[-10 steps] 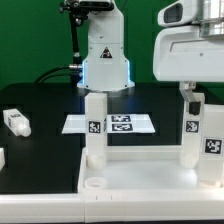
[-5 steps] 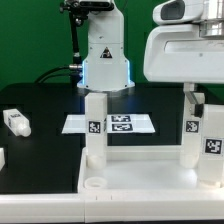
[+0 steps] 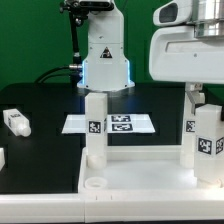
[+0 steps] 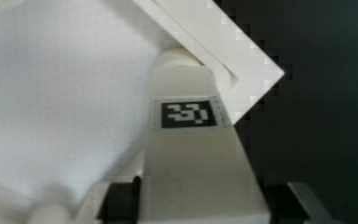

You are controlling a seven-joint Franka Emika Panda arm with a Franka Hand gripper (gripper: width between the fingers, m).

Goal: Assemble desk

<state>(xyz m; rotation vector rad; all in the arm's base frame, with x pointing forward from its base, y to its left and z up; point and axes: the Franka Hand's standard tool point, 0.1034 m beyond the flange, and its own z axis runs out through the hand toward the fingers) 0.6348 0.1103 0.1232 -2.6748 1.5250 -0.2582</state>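
Note:
The white desk top (image 3: 140, 180) lies at the front, with a round hole (image 3: 93, 184) at its near left corner. Two tagged legs stand upright in it: one on the exterior view's left (image 3: 95, 125) and one on the right (image 3: 189, 135). My gripper (image 3: 203, 103) is shut on a third leg (image 3: 208, 142) and holds it upright at the top's right edge, just in front of the right leg. In the wrist view the held leg (image 4: 194, 130) shows its tag between my fingers (image 4: 119, 203), over the desk top (image 4: 51, 110). A fourth leg (image 3: 15, 122) lies loose at the left.
The marker board (image 3: 112, 124) lies on the black table behind the desk top, in front of the robot base (image 3: 105, 60). Another small white part (image 3: 2, 157) shows at the far left edge. My arm's white body (image 3: 190, 55) fills the upper right.
My arm has shifted a little, and the held leg has moved slightly towards the exterior view's left. The standing legs and the loose leg have not moved.

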